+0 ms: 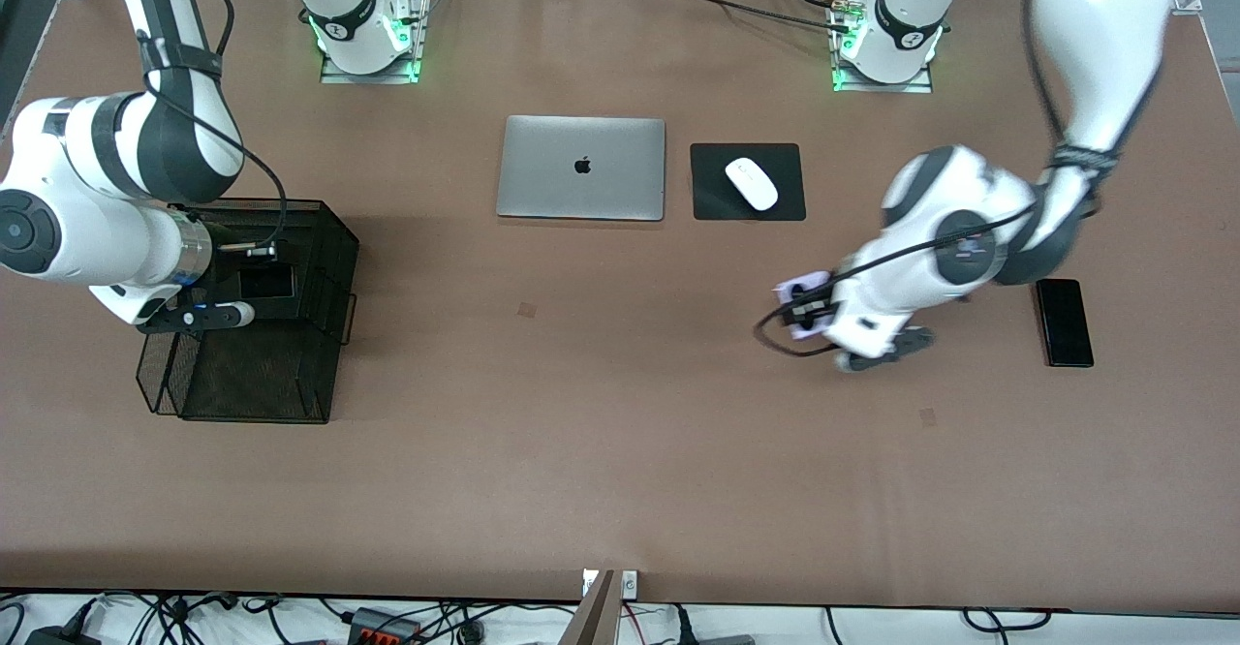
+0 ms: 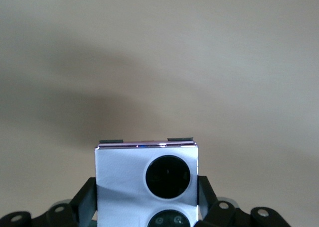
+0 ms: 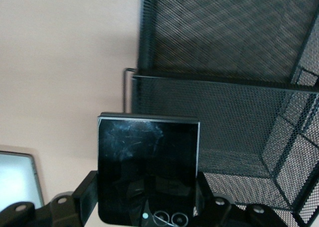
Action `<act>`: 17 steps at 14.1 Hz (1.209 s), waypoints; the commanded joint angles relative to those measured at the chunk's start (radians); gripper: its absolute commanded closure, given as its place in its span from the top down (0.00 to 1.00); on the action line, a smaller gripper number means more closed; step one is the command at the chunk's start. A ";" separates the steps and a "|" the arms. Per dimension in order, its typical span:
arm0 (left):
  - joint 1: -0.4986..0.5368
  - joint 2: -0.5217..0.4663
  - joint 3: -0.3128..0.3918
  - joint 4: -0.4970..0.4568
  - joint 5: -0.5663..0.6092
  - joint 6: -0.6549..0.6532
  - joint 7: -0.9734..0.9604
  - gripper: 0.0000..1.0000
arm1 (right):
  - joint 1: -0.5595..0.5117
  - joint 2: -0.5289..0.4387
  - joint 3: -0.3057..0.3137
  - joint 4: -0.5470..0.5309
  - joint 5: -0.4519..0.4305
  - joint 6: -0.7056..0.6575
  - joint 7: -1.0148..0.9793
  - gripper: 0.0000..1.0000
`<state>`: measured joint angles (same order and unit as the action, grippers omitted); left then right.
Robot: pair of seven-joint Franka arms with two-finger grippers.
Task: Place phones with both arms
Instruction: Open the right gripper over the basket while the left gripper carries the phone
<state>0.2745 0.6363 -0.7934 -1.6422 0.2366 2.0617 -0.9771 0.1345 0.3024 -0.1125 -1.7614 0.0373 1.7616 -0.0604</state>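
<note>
My left gripper (image 1: 812,314) is shut on the small lilac-white phone (image 1: 800,288) and holds it above the bare table between the mouse pad and the long slim black phone (image 1: 1064,322), which lies flat toward the left arm's end. In the left wrist view the lilac-white phone (image 2: 124,179) sits between the fingers (image 2: 84,202), its black circles showing. My right gripper (image 1: 242,283) is shut on the small squarish black phone (image 1: 267,282) over the black mesh basket (image 1: 254,383). The right wrist view shows that phone (image 3: 148,167) in the gripper (image 3: 147,199) beside the basket's wall (image 3: 224,87).
A shut silver laptop (image 1: 581,168) lies mid-table near the arms' bases, with a white mouse (image 1: 752,183) on a black pad (image 1: 790,201) beside it. The laptop's corner shows in the right wrist view (image 3: 17,179). The basket has an upper and a lower tier.
</note>
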 commanded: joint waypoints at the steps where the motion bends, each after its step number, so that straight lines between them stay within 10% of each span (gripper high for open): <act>1: -0.136 0.146 0.013 0.189 -0.011 -0.025 -0.187 0.57 | -0.033 -0.031 0.016 -0.065 -0.011 0.048 -0.012 0.42; 9: -0.509 0.269 0.210 0.340 0.003 0.325 -0.394 0.57 | -0.061 0.003 0.016 -0.081 -0.010 0.096 0.040 0.48; 17: -0.797 0.319 0.463 0.348 0.113 0.465 -0.043 0.56 | -0.050 0.044 0.017 -0.081 -0.005 0.128 0.071 0.48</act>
<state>-0.4522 0.9367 -0.3947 -1.3398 0.3156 2.5217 -1.0893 0.0889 0.3491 -0.1051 -1.8327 0.0361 1.8779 -0.0052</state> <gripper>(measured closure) 0.167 0.198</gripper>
